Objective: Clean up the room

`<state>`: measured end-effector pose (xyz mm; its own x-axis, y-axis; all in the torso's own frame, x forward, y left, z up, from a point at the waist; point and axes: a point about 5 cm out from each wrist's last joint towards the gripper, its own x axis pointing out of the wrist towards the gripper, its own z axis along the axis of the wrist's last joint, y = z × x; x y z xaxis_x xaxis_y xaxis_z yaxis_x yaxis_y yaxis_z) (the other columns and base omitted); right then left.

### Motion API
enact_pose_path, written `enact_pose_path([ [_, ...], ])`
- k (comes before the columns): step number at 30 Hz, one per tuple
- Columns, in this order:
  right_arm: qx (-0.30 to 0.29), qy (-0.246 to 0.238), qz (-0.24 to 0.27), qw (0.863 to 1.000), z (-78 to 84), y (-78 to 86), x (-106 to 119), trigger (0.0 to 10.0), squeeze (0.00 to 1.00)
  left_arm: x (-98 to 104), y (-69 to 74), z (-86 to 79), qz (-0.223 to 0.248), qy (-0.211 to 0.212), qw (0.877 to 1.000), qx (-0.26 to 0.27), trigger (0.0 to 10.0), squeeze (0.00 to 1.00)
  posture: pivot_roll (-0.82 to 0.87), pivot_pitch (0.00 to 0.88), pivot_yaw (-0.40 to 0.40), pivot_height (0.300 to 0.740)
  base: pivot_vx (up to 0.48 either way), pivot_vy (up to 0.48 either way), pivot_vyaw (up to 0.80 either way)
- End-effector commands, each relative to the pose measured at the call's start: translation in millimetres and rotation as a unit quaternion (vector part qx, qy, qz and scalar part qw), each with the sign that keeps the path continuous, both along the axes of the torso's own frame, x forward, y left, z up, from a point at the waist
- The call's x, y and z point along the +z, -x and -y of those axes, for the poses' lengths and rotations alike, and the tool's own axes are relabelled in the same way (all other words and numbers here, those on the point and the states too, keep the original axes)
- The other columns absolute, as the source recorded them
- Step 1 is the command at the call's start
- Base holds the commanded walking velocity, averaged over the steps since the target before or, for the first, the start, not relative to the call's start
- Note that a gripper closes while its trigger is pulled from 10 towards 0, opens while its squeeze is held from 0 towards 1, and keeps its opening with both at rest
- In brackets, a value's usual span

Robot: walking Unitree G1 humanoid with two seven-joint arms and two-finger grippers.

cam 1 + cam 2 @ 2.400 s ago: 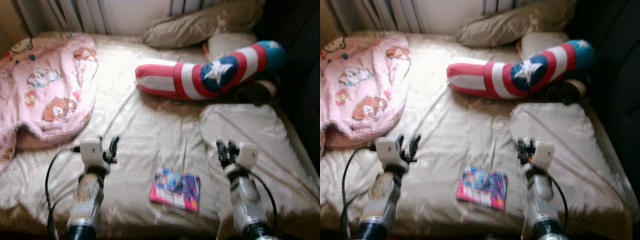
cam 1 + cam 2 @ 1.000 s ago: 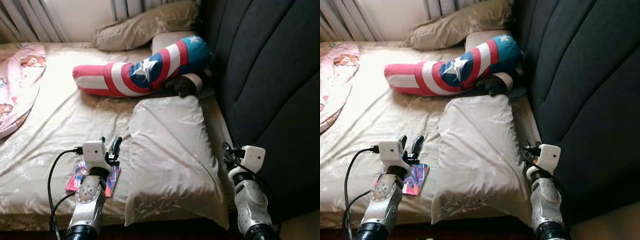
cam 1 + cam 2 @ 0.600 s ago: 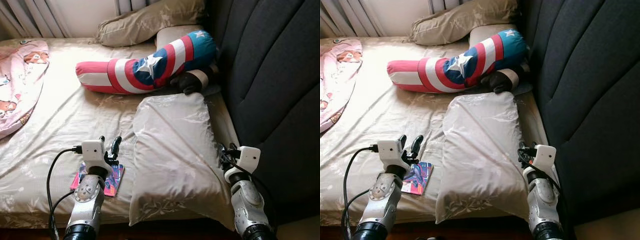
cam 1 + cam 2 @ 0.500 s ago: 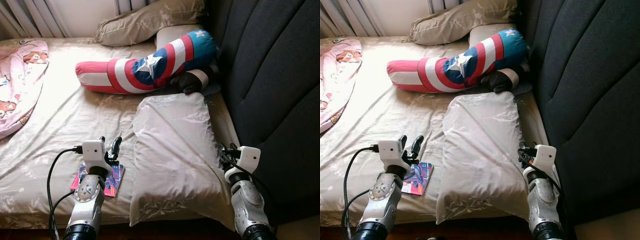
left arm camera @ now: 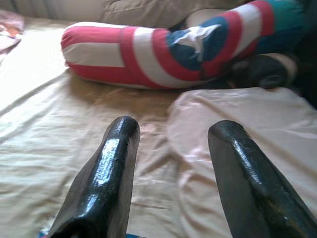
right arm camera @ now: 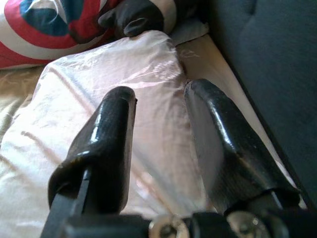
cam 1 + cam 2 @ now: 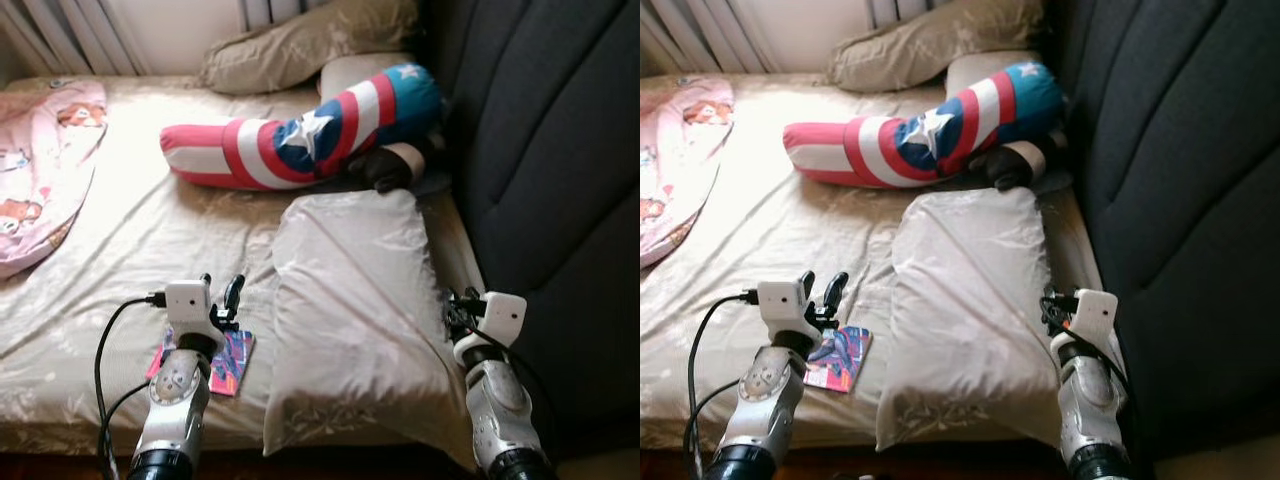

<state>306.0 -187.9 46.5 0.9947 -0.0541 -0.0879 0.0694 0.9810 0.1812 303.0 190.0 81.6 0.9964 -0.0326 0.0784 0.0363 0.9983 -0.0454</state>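
While both arms wait raised over the bed (image 7: 130, 240), the left pincer (image 7: 222, 300) hangs spread above a colourful booklet (image 7: 232, 362); the right pincer (image 6: 158, 144), also apart, faces the loose pillow (image 7: 350, 290), likely next for tidying.

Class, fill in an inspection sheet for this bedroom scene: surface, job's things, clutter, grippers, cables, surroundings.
Surface: bed with wrinkled beige satin sheet.
Job's things: colourful thin booklet flat near the front edge; pale satin pillow beside it.
Clutter: red, white and blue star-patterned bolster; pink cartoon-print blanket; beige pillow.
Grippers: left gripper over the booklet, jaws open; right gripper at the pale pillow's edge, jaws open.
Cables: black cable on the left arm.
Surroundings: dark padded headboard; curtains.
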Motion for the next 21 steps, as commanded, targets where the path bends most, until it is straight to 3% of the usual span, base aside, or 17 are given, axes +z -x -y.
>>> enact_pose_path([
  [1, -0.004, 0.006, -0.017, 1.0, 2.1, 1.4, -4.2, 10.0, 0.0, 1.5, 0.4, -1.0, 0.0, -0.002, 1.0, -0.002, 10.0, 0.0, 0.04, 0.179, -0.028, 0.74, 0.36, 0.0, -0.79],
  [21, 0.031, 0.012, -0.024, 0.999, -4.4, 1.8, -7.0, 10.0, 0.0, -0.1, 3.3, -1.2, -0.004, 0.002, 1.0, -0.007, 10.0, 0.0, 0.03, 0.176, -0.025, 0.74, 0.017, 0.0, -0.04],
])
